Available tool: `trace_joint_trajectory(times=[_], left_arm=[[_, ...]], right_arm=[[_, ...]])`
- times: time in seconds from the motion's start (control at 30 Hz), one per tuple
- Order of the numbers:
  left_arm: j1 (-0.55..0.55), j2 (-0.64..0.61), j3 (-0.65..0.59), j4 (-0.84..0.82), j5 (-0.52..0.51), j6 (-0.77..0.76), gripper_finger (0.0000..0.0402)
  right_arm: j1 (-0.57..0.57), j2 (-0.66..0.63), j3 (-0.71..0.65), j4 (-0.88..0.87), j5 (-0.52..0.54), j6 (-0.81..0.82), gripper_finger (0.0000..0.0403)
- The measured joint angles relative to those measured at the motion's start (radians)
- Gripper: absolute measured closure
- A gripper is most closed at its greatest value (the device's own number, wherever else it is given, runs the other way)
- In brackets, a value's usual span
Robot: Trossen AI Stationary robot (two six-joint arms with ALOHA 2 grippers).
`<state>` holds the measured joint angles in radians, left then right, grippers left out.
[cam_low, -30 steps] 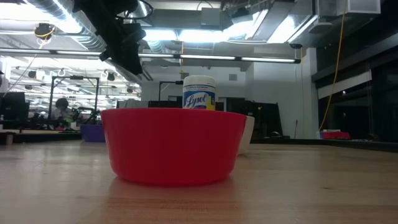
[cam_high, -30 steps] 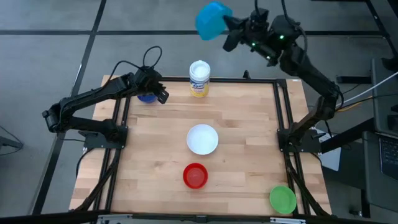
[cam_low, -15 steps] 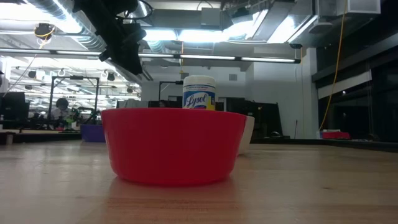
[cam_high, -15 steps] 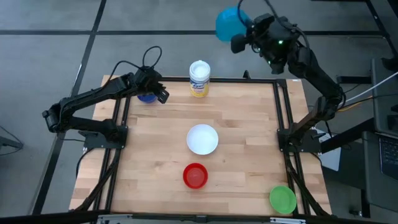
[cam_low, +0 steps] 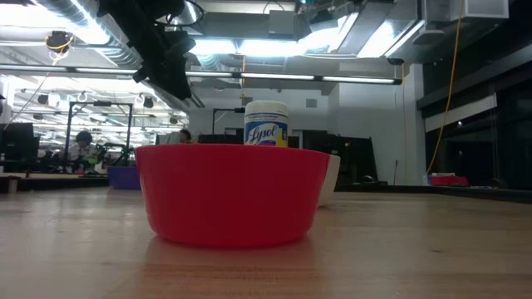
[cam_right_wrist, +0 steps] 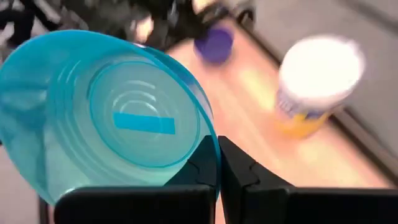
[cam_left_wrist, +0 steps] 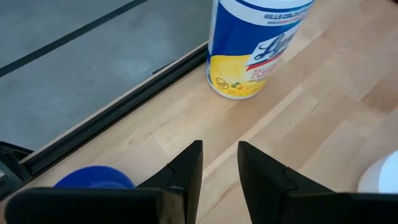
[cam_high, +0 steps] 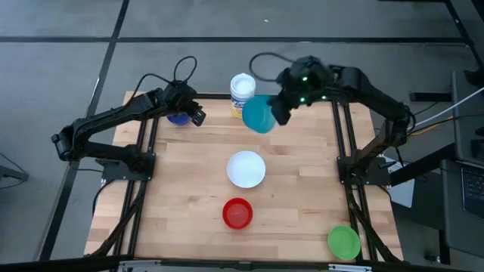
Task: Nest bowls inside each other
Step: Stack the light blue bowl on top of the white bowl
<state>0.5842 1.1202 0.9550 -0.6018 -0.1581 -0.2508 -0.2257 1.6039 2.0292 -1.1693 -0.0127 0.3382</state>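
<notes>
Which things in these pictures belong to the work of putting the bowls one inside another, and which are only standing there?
Part of the job:
- white bowl
- red bowl
- green bowl
- dark blue bowl
- teal bowl, held at its rim by the right gripper

Just lying about:
- wipes canister, near the table's far edge

This is a robotics lab or research workshop. A wooden table (cam_high: 287, 189) in a black metal frame stands on a grey floor (cam_high: 60, 30) marked with dark lines, with two dark robot arms mounted at its sides and cables (cam_high: 181, 68) trailing from them. Across the table, the low view opens onto a large hall with exposed ceiling ducts (cam_low: 75, 17), long strip lights (cam_low: 283, 77), benches crowded with equipment (cam_low: 50, 158), and a person (cam_low: 83, 141) seated at one of them
</notes>
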Motion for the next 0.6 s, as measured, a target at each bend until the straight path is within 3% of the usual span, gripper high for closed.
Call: trace_joint_trajectory(times=[0.23,0.43,0.6], left_arm=[[-0.03,0.0,0.0,0.0,0.005,-0.001,0.0304],[-0.069,0.0,0.0,0.0,0.008,-0.006,0.0304],[-0.096,0.002,0.0,0.001,0.008,-0.016,0.0304]], right_arm=[[0.021,0.0,-0.265,0.047,-0.18,0.009,0.0403],[0.017,0.0,-0.516,0.264,-0.314,0.041,0.0403],[0.017,0.019,-0.646,0.392,-0.365,0.091,0.0403]])
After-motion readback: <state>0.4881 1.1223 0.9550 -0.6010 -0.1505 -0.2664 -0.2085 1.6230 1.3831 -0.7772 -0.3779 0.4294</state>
